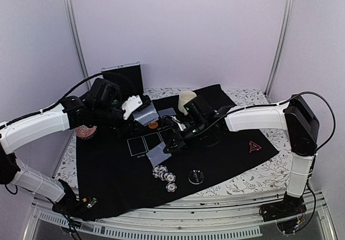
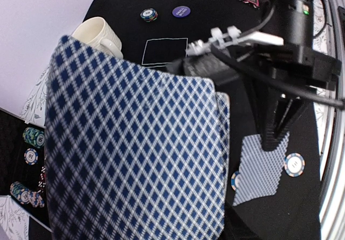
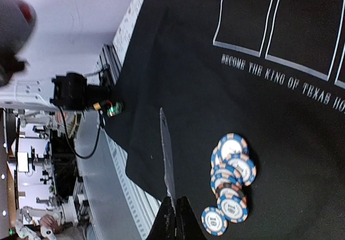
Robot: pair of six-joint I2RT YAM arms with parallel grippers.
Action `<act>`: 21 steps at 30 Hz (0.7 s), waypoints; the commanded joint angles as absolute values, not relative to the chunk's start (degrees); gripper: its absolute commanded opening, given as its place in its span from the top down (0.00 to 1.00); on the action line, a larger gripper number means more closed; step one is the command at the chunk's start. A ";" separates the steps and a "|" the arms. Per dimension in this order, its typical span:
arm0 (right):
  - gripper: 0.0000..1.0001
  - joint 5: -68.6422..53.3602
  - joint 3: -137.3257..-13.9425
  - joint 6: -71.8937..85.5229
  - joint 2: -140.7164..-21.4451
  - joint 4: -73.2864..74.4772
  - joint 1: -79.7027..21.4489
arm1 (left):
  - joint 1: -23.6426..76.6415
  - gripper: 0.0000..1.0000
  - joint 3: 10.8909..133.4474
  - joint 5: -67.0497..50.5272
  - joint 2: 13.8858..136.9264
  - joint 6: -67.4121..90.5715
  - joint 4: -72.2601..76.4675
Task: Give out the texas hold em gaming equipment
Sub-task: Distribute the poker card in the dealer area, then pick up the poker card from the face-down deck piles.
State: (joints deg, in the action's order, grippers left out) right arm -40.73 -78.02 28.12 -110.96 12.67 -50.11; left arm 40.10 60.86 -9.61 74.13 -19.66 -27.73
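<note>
- My left gripper (image 1: 139, 109) is clamped on the deck (image 2: 135, 153) of blue-diamond-backed cards and holds it off the black mat (image 1: 108, 170). The card backs hide my own fingers in the wrist view.
- My right gripper (image 3: 173, 214) is pinched on a single card (image 3: 167, 153), which my wrist sees edge-on. It is low over the mat, just beside the chip cluster (image 3: 229, 180). I cannot tell whether its far edge touches the cloth.
- I judge these already placed:
  - the chip cluster at the near side, with the dark disc (image 1: 196, 176) just beside it
  - the red-edged triangle (image 1: 255, 146) toward the right
  - the purple disc (image 2: 181, 12) and a lone chip (image 2: 149, 15) on the far side
  - the orange disc (image 1: 153, 125) by the printed boxes (image 1: 144, 144)
- The printed boxes look bare, and I see no card lying flat in them.
- Nearly the whole deck is in my left fingers, so I judge the dealing barely begun.
- More chips (image 2: 32, 137) lie off to the left, apparently not handed out.
</note>
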 commanded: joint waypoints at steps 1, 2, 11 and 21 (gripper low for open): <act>0.98 -40.40 -76.43 22.23 -110.41 21.95 -50.55 | 39.46 0.55 61.97 -10.27 73.19 -19.56 -26.36; 0.98 -39.29 -76.45 21.67 -110.62 23.20 -50.57 | 39.46 0.55 61.96 -10.24 73.25 -19.57 -26.37; 0.27 -24.06 -82.52 17.18 -107.83 35.69 -50.62 | 39.46 0.55 61.92 -11.80 73.96 -20.09 -26.95; 0.01 -22.24 -79.49 12.51 -92.55 12.43 -51.70 | 39.64 0.55 62.04 -16.41 74.12 -21.30 -27.60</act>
